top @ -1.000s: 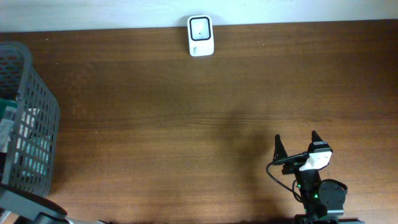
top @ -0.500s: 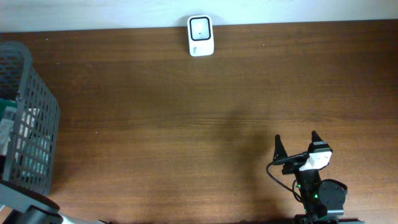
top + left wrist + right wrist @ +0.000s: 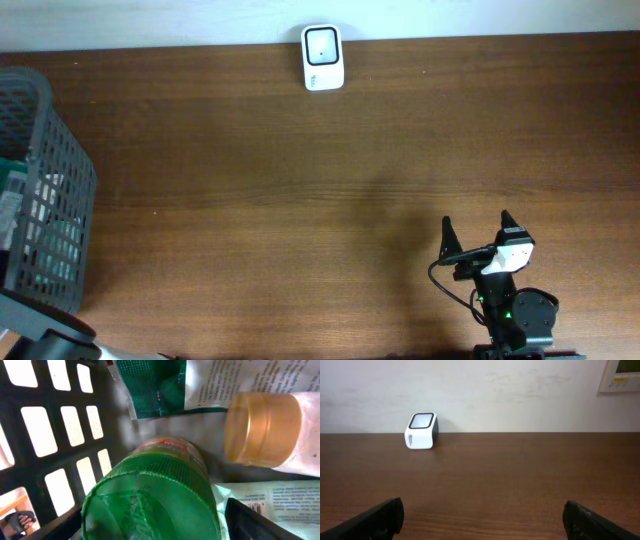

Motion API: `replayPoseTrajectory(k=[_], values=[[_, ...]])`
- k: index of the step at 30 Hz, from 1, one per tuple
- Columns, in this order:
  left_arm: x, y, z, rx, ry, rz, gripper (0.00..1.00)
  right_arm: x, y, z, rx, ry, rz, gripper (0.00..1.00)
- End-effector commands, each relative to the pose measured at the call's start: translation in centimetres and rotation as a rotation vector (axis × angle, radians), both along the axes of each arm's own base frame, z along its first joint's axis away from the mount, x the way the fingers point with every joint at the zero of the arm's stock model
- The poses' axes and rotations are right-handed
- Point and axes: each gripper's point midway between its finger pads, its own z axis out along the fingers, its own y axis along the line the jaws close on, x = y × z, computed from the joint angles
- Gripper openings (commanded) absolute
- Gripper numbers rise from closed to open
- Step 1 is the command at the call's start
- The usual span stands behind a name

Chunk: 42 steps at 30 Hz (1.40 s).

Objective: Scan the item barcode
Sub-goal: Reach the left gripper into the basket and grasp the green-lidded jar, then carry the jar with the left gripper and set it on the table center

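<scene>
The left gripper (image 3: 150, 522) is lowered inside the basket (image 3: 50, 435), and its jaws are spread wide on either side of a green-lidded jar (image 3: 155, 495). The lid is flanked closely by both fingers (whether it is actually squeezed cannot be told). The jar stands upright near the basket's slotted wall, lid end towards the camera. The lid is ribbed and dark green, and a red and yellow label band is seen behind it. Deeper in the basket, a gold-lidded jar (image 3: 262, 427) is placed just beside it, a green packet (image 3: 155, 385) is seen beyond it, and a pale printed packet (image 3: 280, 505) with a barcode is wedged under the right-hand finger.

Well apart from the basket (image 3: 60, 150), at the table's opposite near corner, the right gripper (image 3: 476, 225) is held fully spread with nothing in it. The white scanner (image 3: 323, 57) is set at the table's far edge, far from the basket.
</scene>
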Motion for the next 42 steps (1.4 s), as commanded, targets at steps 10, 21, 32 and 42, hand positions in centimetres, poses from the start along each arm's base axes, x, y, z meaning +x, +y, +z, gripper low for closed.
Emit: replayPoseTrajectory(k=[10, 21, 32, 42], values=[[0.8, -0.3, -2.2, -0.037, -0.051, -0.065, 0.58, 0.0, 0.2, -0.2, 0.008, 0.005, 0.011, 0.98], [3.3, 0.6, 4.1, 0.008, -0.13, -0.097, 0.46, 0.0, 0.2, -0.2, 0.008, 0.005, 0.011, 0.98], [12.0, -5.9, 25.6, 0.418, -0.474, -0.391, 0.45, 0.0, 0.2, -0.2, 0.008, 0.005, 0.011, 0.98], [18.4, -30.6, 33.7, 0.377, -0.836, -1.045, 0.45, 0.0, 0.2, -0.2, 0.008, 0.005, 0.011, 0.98]])
